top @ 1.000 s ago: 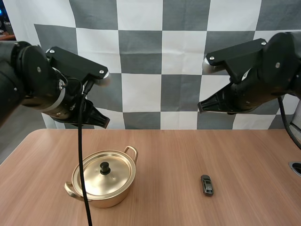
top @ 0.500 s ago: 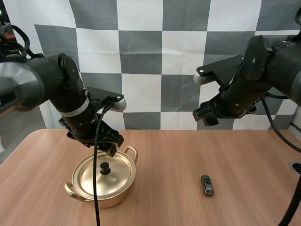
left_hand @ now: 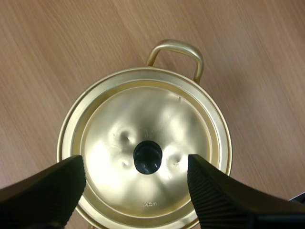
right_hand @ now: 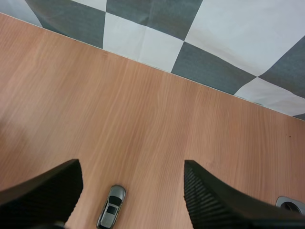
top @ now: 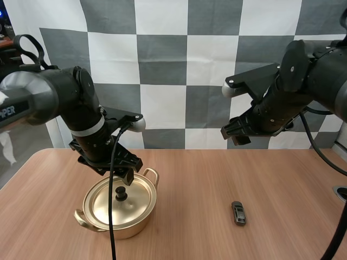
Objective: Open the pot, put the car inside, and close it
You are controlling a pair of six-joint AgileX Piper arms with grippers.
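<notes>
A gold pot (top: 119,205) stands on the table's left side, its lid (left_hand: 147,148) on and a black knob (left_hand: 147,157) at the lid's middle. My left gripper (top: 120,172) hovers just above the lid, open, its fingers (left_hand: 47,191) standing wide on either side of the knob without touching it. A small grey toy car (top: 238,212) lies on the table to the right. My right gripper (top: 234,132) hangs high above the table behind the car (right_hand: 112,213), open and holding nothing.
The wooden table (top: 195,184) is bare between pot and car. A round metal fitting (top: 341,192) sits at the table's right edge. The pot has two loop handles (top: 151,174), one at the back right and one at the front left.
My left arm swung down from beside the backdrop to just over the pot lid. My right arm turned and dropped slightly. Both grippers opened wide.
</notes>
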